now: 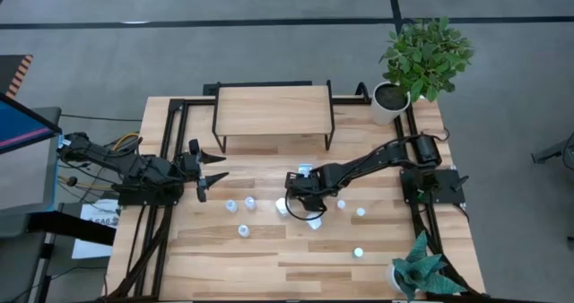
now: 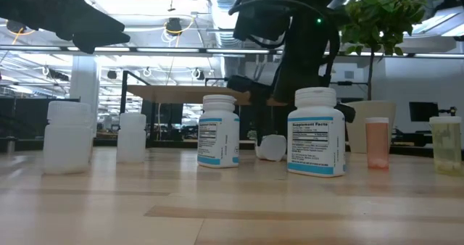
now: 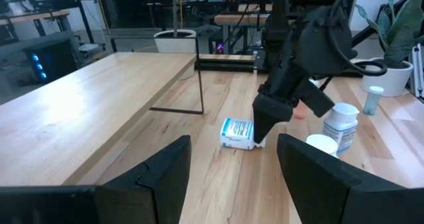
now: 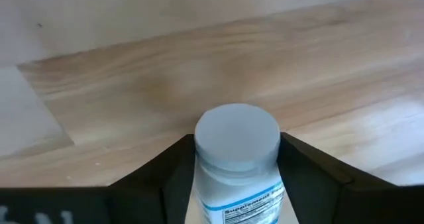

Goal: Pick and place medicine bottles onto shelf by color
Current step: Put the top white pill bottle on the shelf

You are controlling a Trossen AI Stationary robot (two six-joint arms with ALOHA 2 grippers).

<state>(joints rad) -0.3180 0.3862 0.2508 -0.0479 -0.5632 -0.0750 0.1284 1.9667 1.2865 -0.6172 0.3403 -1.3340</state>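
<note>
A white bottle with a blue-edged label [image 1: 305, 170] lies on its side on the table, just in front of the shelf [image 1: 273, 110]. It also shows in the left wrist view [image 3: 237, 132]. My right gripper [image 1: 305, 181] is down at it and closing on it. My left gripper [image 1: 218, 166] hovers open and empty at the table's left. Several other bottles stand upright on the planks nearer the front: two large labelled ones [image 2: 218, 131] [image 2: 317, 133], plain white ones [image 2: 67, 136], an orange one [image 2: 377, 143] and a greenish one [image 2: 444, 145]. My right gripper has the bottle's cap end between its two fingers [image 4: 173, 168], one on each side. The fingers point nearly straight down at the bottle. The cap [image 4: 236, 134] points away from the shelf. The bottle looks to rest on the table.
A potted plant [image 1: 390, 101] stands at the far right corner and another [image 1: 408, 276] at the near right corner. Black frame rails [image 1: 179, 115] run beside the shelf. Small bottles [image 1: 243, 229] [image 1: 358, 252] dot the planks near the front.
</note>
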